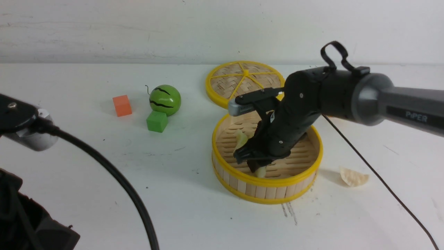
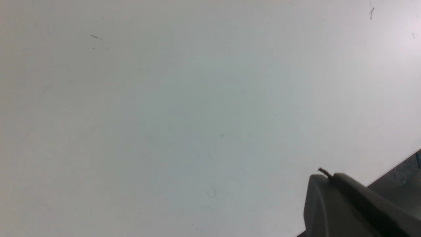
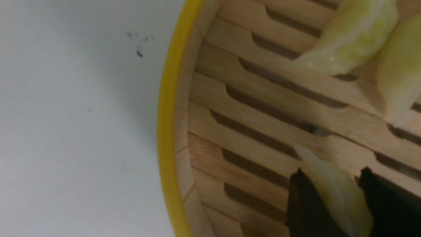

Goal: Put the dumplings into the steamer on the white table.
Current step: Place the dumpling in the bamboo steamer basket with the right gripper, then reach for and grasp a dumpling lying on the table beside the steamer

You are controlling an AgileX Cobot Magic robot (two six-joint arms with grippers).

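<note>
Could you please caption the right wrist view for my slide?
Right tool holding a dumpling inside the steamer, beside two other dumplings on its slats.

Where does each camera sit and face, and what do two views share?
Front: between the arms, facing forward over the white table at the round yellow-rimmed bamboo steamer; left arm and right arm show.
Left wrist: on that arm, facing bare table; grey housing shows.
Right wrist: on that arm, facing the steamer floor; right gripper grips a pale crescent dumpling.
Shared: front and right wrist show that dumpling.
</note>
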